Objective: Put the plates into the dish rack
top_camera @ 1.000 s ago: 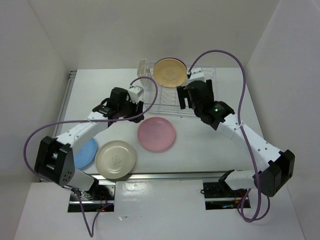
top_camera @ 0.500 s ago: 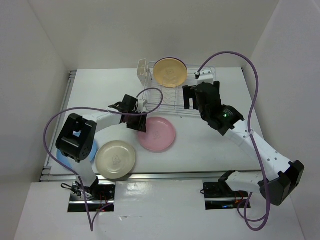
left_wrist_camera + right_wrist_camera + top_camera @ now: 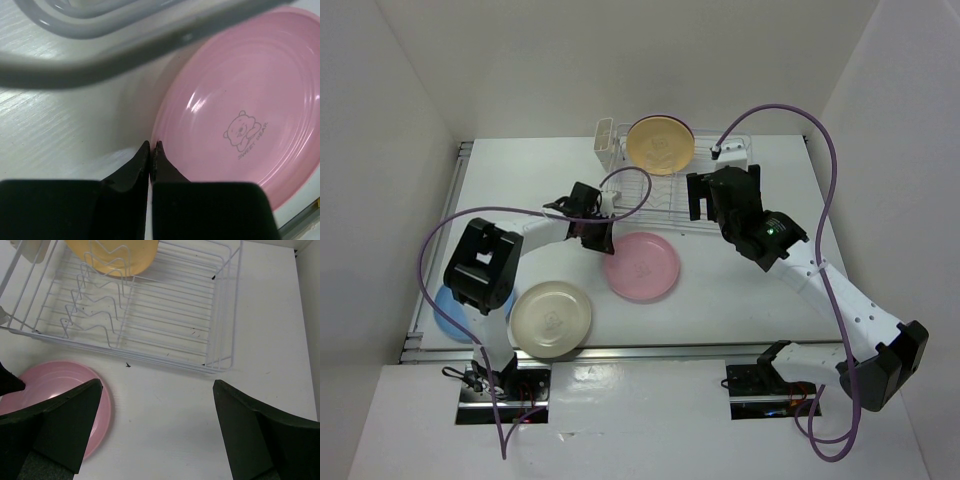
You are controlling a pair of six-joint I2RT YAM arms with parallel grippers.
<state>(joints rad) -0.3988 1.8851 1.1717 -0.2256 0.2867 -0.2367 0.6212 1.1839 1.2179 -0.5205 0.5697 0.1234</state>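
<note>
L end effector [image 3: 150,146] pressed together at pink plate [image 3: 240,115] rim, R end effector [image 3: 157,390] spread wide near dish rack [image 3: 165,315]

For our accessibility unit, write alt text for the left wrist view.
A pink plate with a bear emblem lies on the white table, black jaws shut at its left rim. Across the top run blurred grey shapes.
</note>
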